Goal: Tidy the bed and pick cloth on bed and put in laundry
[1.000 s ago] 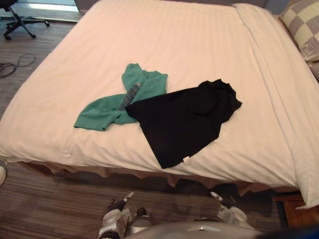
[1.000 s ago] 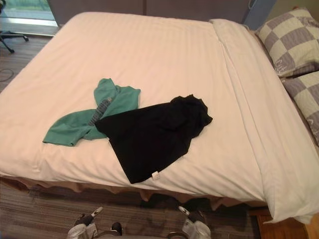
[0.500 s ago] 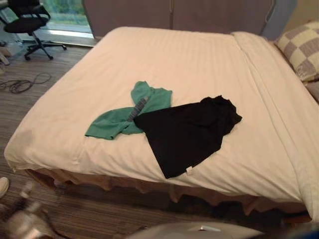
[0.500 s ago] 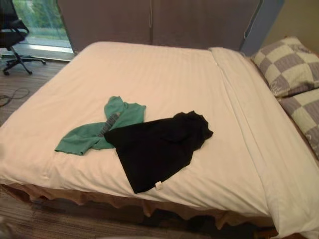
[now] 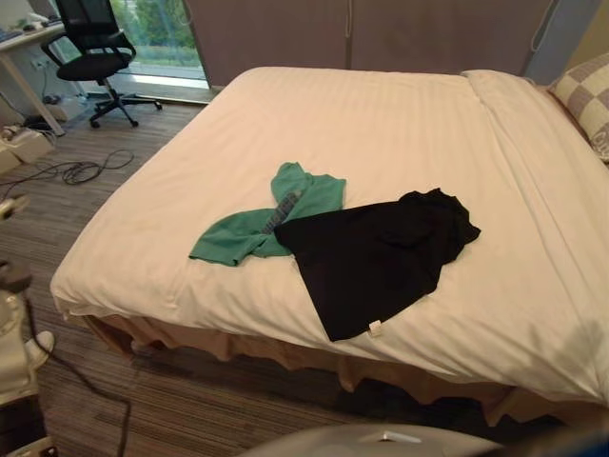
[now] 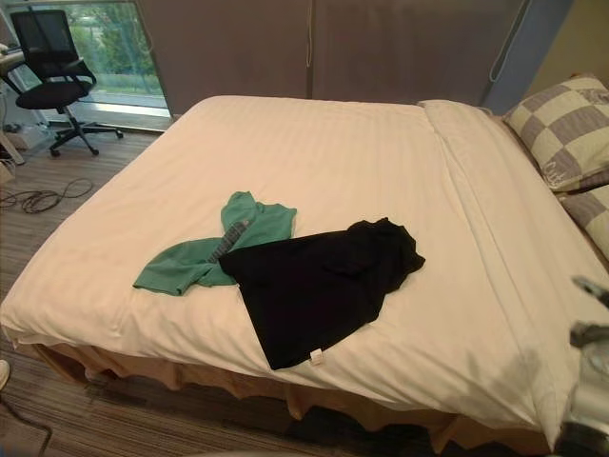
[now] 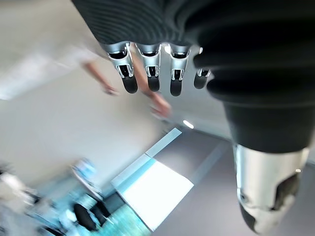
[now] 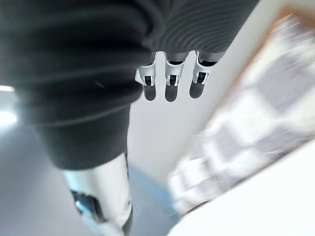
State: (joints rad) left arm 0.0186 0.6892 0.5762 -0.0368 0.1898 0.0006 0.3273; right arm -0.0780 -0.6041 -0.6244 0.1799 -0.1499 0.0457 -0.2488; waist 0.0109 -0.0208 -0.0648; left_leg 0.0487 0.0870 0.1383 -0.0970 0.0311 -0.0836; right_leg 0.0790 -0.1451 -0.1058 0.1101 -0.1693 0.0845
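Presently the left hand shows its fingers straight and relaxed, holding nothing; the right hand is likewise extended and empty. Bare floor runs along the near edge and left side of the bed. A crumpled green cloth lies left of the bed's centre, touching a black cloth that spreads toward the near edge, a small white tag at its corner. Checked pillows sit at the right.
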